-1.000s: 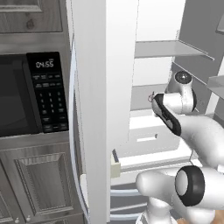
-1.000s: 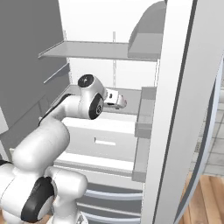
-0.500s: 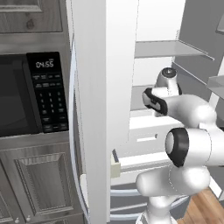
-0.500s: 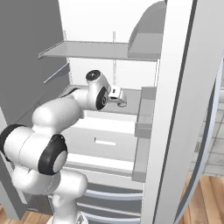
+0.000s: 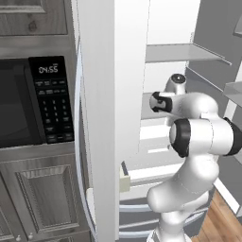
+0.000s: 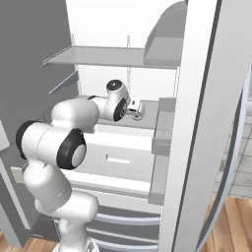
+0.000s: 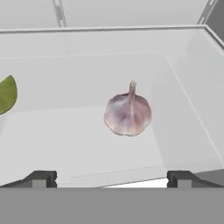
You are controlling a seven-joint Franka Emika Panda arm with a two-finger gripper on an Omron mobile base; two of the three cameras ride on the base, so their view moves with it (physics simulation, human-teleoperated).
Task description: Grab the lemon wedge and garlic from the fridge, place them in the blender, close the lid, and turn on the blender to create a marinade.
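A purple-white garlic [image 7: 128,114] bulb stands upright on the pale floor of a fridge [image 6: 123,56] shelf. My gripper [image 7: 111,179] is open just in front of it, one dark fingertip [image 7: 40,178] low on each side and nothing between them. From the right base view the gripper [image 6: 136,109] reaches into the middle shelf. A green rounded piece [image 7: 7,93] lies at the left edge, cut off; I cannot tell whether it is the lemon wedge. The blender and the lid are out of view.
The open white fridge door [image 5: 113,118] stands close on the arm's left, with a black microwave [image 5: 33,101] beyond it. The other door with its grey bins [image 6: 162,140] is on the right. A shelf [image 6: 106,56] hangs above the hand, and a drawer [image 6: 118,157] sits below.
The arm has swung forward and deeper into the fridge, carrying the hand over the middle shelf. The gripper has stayed open.
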